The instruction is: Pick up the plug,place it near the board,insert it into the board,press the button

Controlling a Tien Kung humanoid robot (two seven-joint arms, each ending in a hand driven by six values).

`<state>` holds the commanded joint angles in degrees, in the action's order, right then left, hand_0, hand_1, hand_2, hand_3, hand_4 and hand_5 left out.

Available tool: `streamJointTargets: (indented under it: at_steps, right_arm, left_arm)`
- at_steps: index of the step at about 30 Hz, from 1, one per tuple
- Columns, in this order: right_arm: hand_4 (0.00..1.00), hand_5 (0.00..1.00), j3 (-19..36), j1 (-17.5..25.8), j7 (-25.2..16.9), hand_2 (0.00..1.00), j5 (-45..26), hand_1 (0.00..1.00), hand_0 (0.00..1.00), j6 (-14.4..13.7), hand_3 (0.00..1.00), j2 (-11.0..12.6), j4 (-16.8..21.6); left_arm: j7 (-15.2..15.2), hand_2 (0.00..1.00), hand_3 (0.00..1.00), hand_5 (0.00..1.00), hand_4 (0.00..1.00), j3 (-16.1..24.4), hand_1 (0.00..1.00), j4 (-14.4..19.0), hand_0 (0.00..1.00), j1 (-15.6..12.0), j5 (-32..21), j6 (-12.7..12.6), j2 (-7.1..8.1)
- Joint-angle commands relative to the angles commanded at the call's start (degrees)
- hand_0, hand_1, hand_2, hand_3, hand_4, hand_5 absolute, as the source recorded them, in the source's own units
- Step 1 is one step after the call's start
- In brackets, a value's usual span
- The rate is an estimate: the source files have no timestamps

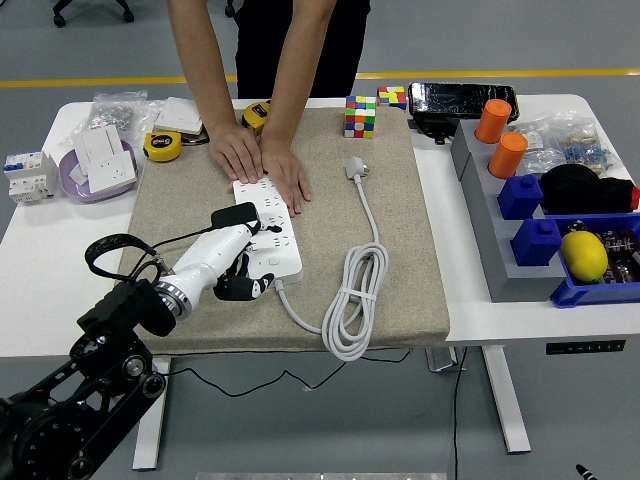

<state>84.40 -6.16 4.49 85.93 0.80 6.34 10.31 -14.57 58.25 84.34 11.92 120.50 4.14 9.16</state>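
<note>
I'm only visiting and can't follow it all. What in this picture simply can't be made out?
- Head view: whether the black plug is fully seated in the power strip; the left hand covers that spot.
- The strip's far end: covered by the person's hands.
- The right hand: outside the picture.
- Print on the bags at far right: too small to read.

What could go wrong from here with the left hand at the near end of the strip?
1. The person's hands rest on the power strip's far end; a hard push by the left hand could shove the strip into them.
2. The black plug sits beside the hand, so a stray move may knock it.
3. The strip's white cable coils close by and could snag.
</note>
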Motion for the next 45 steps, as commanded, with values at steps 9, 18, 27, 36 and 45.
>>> streamJointTargets:
  at_steps: [9,18,27,36,45]
  right_arm:
    - [0.998,0.959,-0.06,0.04,0.06,0.749,0.16,0.755,0.826,0.04,0.780,0.07,0.00]
    - [0.998,0.959,-0.22,0.09,0.02,0.748,0.10,0.755,0.826,0.06,0.779,0.06,0.00]
    - [0.998,0.958,-0.18,0.14,0.03,0.748,0.09,0.755,0.826,0.07,0.779,0.08,0.00]
    - [0.998,0.958,-0.08,-0.02,-0.02,0.748,-0.06,0.755,0.826,0.02,0.779,0.05,0.00]
    - [0.998,0.959,0.01,0.01,-0.02,0.748,-0.02,0.755,0.826,0.02,0.779,0.05,0.00]
  left_arm:
    - [-1.00,0.150,0.718,0.002,0.506,-1.07,0.029,-1.92,0.164,0.38,0.73,2.00,-0.06]
    - [-0.43,0.150,0.713,0.002,0.497,-0.55,0.028,-3.33,0.165,0.65,1.28,0.73,-0.79]
    - [-0.24,0.149,0.714,0.002,0.491,-0.50,0.027,-4.11,0.165,0.62,1.59,0.60,-1.36]
    - [0.22,0.149,0.717,0.002,0.489,-0.33,0.027,-5.03,0.164,0.74,2.09,-0.36,-1.89]
    - [0.23,0.150,0.711,0.002,0.483,-0.23,0.027,-5.66,0.164,0.61,2.65,-0.41,-2.12]
